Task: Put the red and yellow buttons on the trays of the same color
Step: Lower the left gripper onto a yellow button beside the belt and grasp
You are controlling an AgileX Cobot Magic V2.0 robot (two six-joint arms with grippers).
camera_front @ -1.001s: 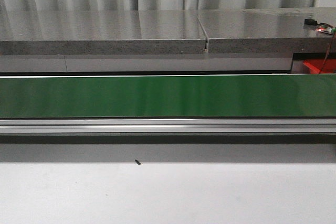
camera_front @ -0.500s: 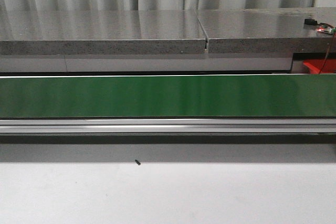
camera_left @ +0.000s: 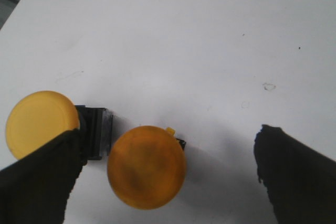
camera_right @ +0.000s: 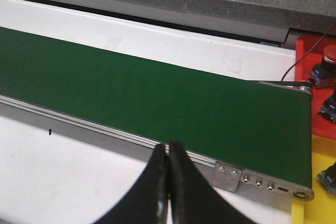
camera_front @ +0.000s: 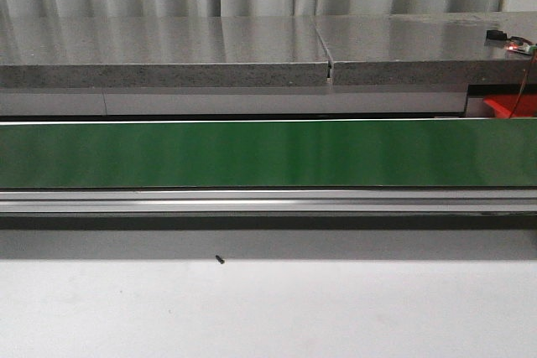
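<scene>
A green conveyor belt (camera_front: 268, 153) is running the width of the front view, bare of buttons, with a grey stone counter (camera_front: 168, 52) lying behind it and a white table (camera_front: 268, 308) in front, where a small dark screw (camera_front: 220, 260) is sitting alone. Neither arm is showing in this view.

Over on the white surface, the left gripper (camera_left: 163, 182) is hovering with its black fingers (camera_left: 39, 182) spread wide apart, holding nothing. Between them a yellow button (camera_left: 147, 166) is lying cap up. A second yellow button (camera_left: 39, 121) is resting just beside it, its dark body (camera_left: 94, 129) pointing toward the first and its cap partly covered by one finger.

The right gripper (camera_right: 169, 153) is hanging above the near rail of the belt with its two fingers pressed together, nothing between them. Past the belt's end roller, a red tray (camera_right: 315, 85) is carrying a red button (camera_right: 328, 53), with more switch bodies near it. A yellow tray (camera_right: 315, 203) is sitting beside the red one, nearer the gripper, with another switch body (camera_right: 328, 174) lying on it, its cap out of sight.
</scene>
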